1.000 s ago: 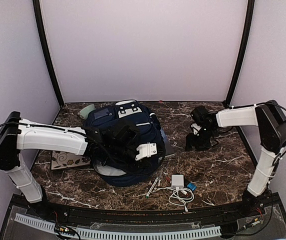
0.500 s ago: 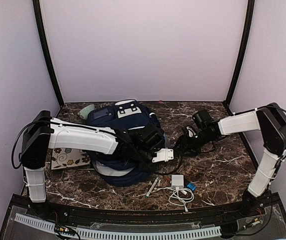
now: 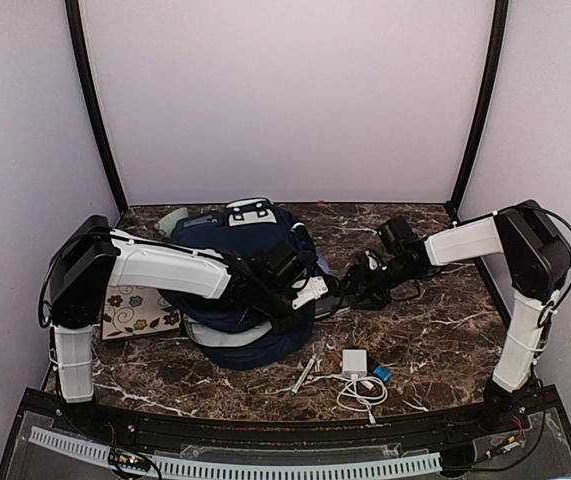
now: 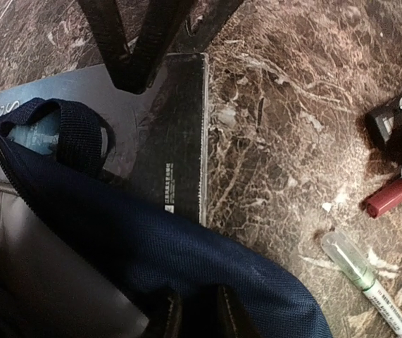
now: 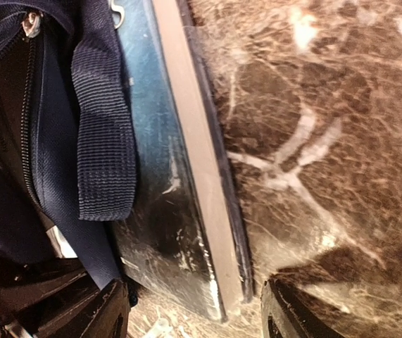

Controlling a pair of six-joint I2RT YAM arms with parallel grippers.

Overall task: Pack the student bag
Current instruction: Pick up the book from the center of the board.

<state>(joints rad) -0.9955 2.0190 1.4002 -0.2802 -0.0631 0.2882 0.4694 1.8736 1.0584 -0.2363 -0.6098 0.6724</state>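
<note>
The student bag [image 3: 250, 285], navy with white patches by its handle, lies at the table's middle left. My left gripper [image 3: 315, 288] reaches across it. In the left wrist view that gripper [image 4: 199, 313] is shut on the bag's navy rim [image 4: 208, 260], with the dark inside of the bag to the left. A flat black book [image 4: 169, 141] sticks out from under the bag onto the marble. My right gripper [image 3: 352, 292] is at that book. In the right wrist view it [image 5: 193, 313] stands open, its fingers [image 5: 296, 317] either side of the book's pale edge [image 5: 197, 183], beside a navy strap [image 5: 105, 141].
A floral card [image 3: 140, 312] lies left of the bag. In front of it lie a marker pen [image 3: 305, 375], a white charger with coiled cable [image 3: 357, 365] and a small blue item [image 3: 381, 373]. A red tube [image 4: 389, 197] lies near the charger. A pale green object [image 3: 173, 220] sits at the back left.
My right gripper has moved left from the open marble to the book's edge. My left gripper has come down onto the bag's rim.
</note>
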